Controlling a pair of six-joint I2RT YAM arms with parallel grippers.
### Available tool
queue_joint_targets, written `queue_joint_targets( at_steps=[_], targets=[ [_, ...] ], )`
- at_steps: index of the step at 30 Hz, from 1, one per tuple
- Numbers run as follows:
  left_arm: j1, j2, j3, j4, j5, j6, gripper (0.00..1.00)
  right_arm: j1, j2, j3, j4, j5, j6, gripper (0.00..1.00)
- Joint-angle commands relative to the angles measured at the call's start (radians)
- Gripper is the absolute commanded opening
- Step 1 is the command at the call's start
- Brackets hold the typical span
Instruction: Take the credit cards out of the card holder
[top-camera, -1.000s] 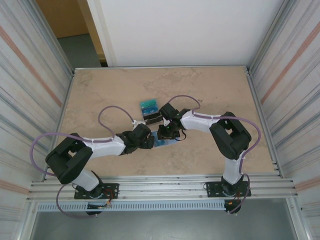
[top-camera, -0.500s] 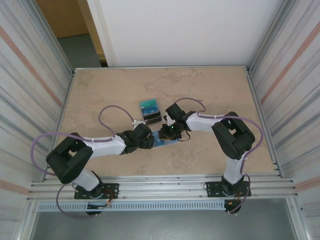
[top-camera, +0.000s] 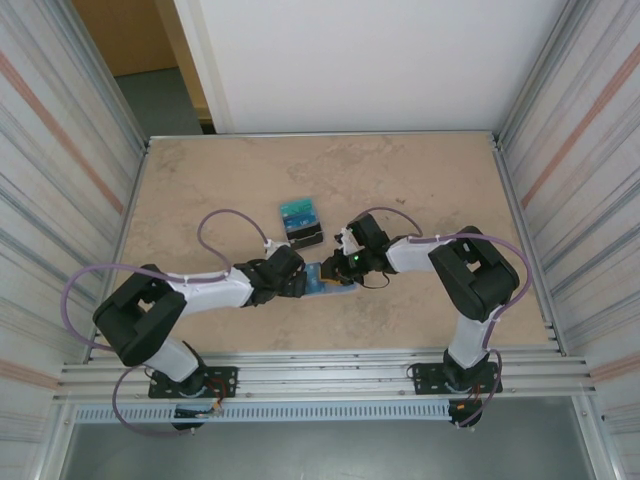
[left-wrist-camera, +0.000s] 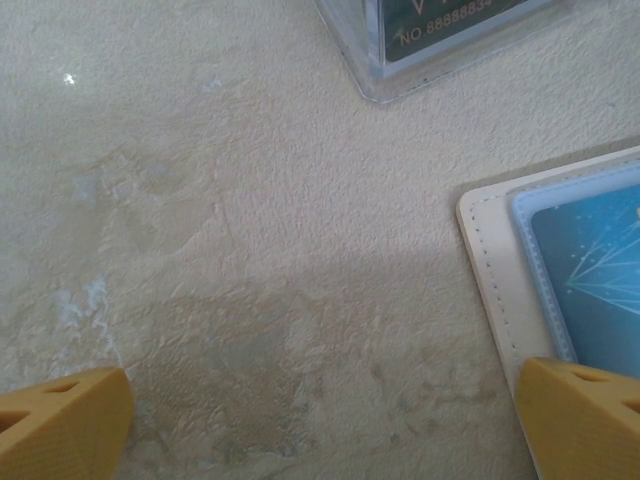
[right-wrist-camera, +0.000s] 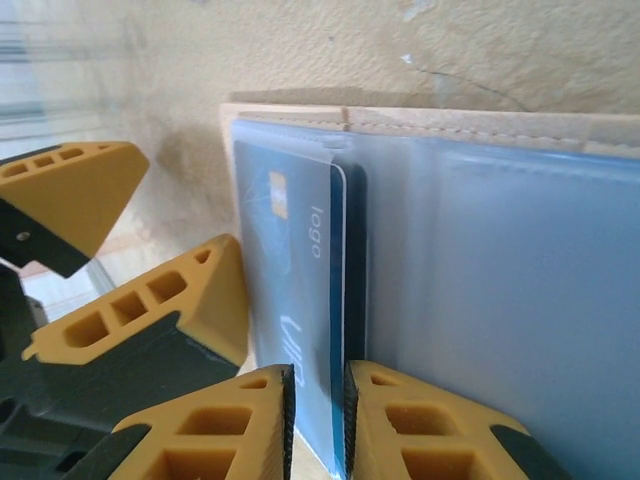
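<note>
Top view: card holder (top-camera: 328, 286) lies open and flat on the worktop (top-camera: 220, 180), pale blue inner face up, a little to the 6 o'clock side of centre. Left tool (top-camera: 303, 283) sits at its 9 o'clock edge, right tool (top-camera: 337, 272) over its 1 o'clock part. A stack of cards (top-camera: 302, 222) lies apart from the holder, at its 11 o'clock.

Right wrist view: right tool (right-wrist-camera: 318, 385) stands at the holder's (right-wrist-camera: 500, 300) pocket. Jaws are narrowed to a thin slit. The edge of a blue card (right-wrist-camera: 295, 290), marked "logo", runs into that slit. A dark card (right-wrist-camera: 356, 260) sits just behind the blue one, partly in the pocket. I cannot tell whether the pads press on the blue card or only flank it. The left tool's fingers (right-wrist-camera: 150, 300) show at 9 o'clock, one right against the holder's tan edge.

Left wrist view: left tool (left-wrist-camera: 320, 420) is spread wide with nothing between its jaws, only bare worktop. Its 3 o'clock finger (left-wrist-camera: 580, 410) overlaps the holder's (left-wrist-camera: 490, 280) stitched tan border; real contact is unclear. The blue card (left-wrist-camera: 595, 270) lies inside that border. A corner of the stack (left-wrist-camera: 450, 25) shows at 1 o'clock, clear of the holder.
</note>
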Motion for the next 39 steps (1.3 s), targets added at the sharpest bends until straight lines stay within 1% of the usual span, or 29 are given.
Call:
queue_joint_targets(
  at_steps=[1,8,16,31,39],
  targets=[
    [-0.003,0.026,0.013,-0.08,-0.034,-0.006,0.99,-0.008,-0.036,-0.016,0.075,-0.058,0.033,0.2],
    [-0.004,0.036,0.024,-0.098,-0.04,-0.006,0.99,-0.029,-0.043,-0.044,0.112,-0.074,0.044,0.18],
    [-0.006,0.042,0.031,-0.107,-0.046,-0.006,0.99,-0.045,-0.035,-0.075,0.202,-0.11,0.082,0.15],
    [-0.006,0.05,0.031,-0.114,-0.048,-0.012,0.99,-0.077,-0.024,-0.123,0.308,-0.147,0.14,0.16],
    [-0.006,0.054,0.035,-0.115,-0.051,-0.009,0.99,-0.085,-0.023,-0.131,0.329,-0.153,0.151,0.16]
  ],
)
